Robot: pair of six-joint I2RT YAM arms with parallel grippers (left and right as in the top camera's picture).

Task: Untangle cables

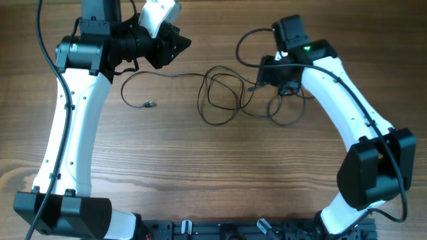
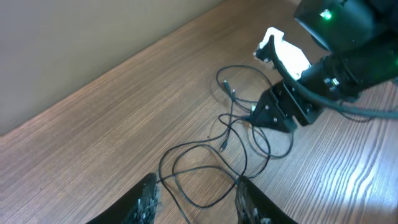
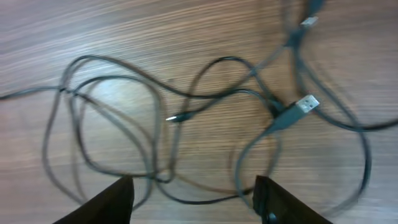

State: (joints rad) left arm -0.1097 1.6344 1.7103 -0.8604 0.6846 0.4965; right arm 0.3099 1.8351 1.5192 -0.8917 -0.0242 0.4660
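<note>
Several cables [image 1: 223,93]: thin black strands, loose overlapping loops, USB plug [image 3: 303,106] showing.
Left gripper [image 2: 196,202]: spread apart, empty.
Right gripper [image 3: 194,200]: spread apart, hovering over loops.

Right wrist view is blurring, so crossings in the cables [image 3: 283,117] are not resolving, and strands are running off its top and right edges. Overhead, the right arm [image 1: 333,87] is covering the tangle's right end. Bottom edges in the wrist views are cropping the left gripper [image 2: 196,202] and right gripper [image 3: 196,202] to finger stubs.
</note>
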